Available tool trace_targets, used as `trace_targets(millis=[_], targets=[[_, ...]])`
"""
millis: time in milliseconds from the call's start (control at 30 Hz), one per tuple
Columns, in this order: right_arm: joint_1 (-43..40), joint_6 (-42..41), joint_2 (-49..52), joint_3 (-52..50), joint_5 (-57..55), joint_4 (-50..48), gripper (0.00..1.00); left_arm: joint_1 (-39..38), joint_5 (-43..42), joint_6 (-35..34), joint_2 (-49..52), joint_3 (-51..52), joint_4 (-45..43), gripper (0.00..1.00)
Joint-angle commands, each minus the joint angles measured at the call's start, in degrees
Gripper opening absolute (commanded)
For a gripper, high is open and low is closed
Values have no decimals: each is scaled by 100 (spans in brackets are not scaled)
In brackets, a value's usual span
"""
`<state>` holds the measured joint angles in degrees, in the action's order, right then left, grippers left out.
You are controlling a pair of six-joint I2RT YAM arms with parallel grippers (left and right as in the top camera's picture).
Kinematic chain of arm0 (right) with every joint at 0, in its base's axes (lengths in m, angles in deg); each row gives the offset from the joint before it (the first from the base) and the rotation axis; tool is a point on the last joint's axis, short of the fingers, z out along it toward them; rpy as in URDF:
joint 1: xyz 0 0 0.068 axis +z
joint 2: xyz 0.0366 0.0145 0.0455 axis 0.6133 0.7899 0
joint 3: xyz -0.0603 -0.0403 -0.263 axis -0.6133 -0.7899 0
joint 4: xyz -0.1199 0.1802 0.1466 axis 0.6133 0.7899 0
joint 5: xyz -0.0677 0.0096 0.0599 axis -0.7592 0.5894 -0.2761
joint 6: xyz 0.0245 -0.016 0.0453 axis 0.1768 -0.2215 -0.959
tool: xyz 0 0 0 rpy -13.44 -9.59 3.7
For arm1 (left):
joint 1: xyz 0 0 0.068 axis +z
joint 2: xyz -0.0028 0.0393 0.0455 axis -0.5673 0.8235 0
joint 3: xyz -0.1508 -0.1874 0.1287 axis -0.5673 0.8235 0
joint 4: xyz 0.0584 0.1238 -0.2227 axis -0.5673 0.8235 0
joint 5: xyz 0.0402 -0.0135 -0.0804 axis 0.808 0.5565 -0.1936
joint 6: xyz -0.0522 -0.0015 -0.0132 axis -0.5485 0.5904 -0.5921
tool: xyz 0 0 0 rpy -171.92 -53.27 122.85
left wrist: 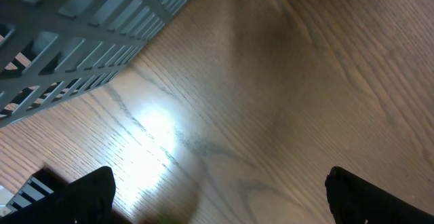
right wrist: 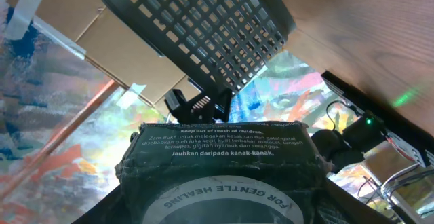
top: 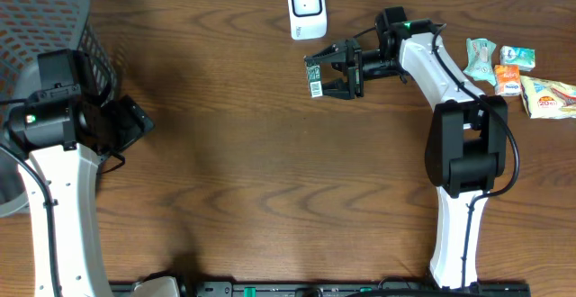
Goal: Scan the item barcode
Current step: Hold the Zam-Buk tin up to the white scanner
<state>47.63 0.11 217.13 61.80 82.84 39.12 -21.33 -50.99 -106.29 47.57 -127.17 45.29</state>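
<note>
Dark wood-grain table [top: 252, 171] fills the whole overhead shot, so that's the stage. Step-wise I'd say we're mid-presentation: the item is in the grip and close to the reader, but the scan itself doesn't look done to me. Next move, as far as I can judge, calls for turning the wrist so the barcode face actually looks at the scanner window. Then it needs holding steady there, without squashing the box.

Starting nearest, at the lower left of the overhead frame: the left gripper [left wrist: 217, 197] is spread as wide as it goes, with nothing between its fingers. It hovers over bare wood just beside the grey plastic mesh basket [top: 36, 18] in the upper left corner.

Up in the upper middle, the right gripper [top: 326, 73] is pinching the small dark carton [right wrist: 224, 156] with white print, jaws partly closed onto its sides. From above, a white barcode label shows on the carton's near end.

Farthest back, at the top edge, sits the white box-shaped scanner [top: 307, 9], near the carton but not touching it. Colourful snack packets [top: 517, 72] wait at the upper right, well apart.
</note>
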Motion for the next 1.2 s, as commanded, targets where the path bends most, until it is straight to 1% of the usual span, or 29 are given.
trace_targets(millis=[0, 67, 167, 300, 667, 1167], targets=[[-57, -162, -66, 111, 245, 4, 58, 20, 94, -33, -24, 11, 26, 97], [-57, -225, -66, 111, 245, 4, 59, 20, 94, -33, -24, 11, 26, 98], [-68, -566, -66, 111, 245, -74, 59, 20, 94, -33, -24, 11, 26, 98], [-133, -990, -66, 111, 219, -645, 59, 20, 94, -33, -24, 11, 26, 97], [-181, -1235, -66, 111, -127, -791, 59, 20, 94, -33, -24, 11, 26, 98], [-188, -1233, -66, 111, -404, -918, 59, 20, 94, -33, -24, 11, 26, 98]])
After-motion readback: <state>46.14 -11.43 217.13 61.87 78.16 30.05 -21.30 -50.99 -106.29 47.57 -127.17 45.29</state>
